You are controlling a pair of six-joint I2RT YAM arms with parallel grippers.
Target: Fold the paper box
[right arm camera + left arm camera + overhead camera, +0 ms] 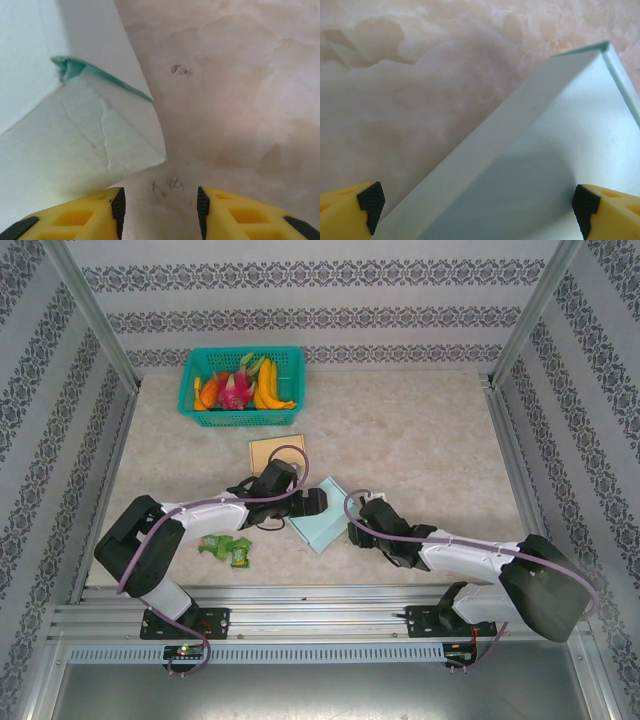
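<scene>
The paper box (322, 517) is a pale blue-green sheet, partly folded, lying at the table's middle between the two arms. My left gripper (306, 502) is at its left edge. In the left wrist view this gripper (477, 212) is open wide, and the box's raised wall and floor (545, 150) span the gap between its fingertips without being clamped. My right gripper (357, 531) is at the box's right corner. Seen from the right wrist, that gripper (160, 212) is open, and a creased corner flap of the box (90, 140) lies just beyond its left finger (116, 212).
A teal basket (243, 380) of toy fruit stands at the back left. A tan cardboard sheet (273, 451) lies behind the left gripper. Green packets (226, 548) lie near the left arm. Metal frame posts and patterned walls enclose the table.
</scene>
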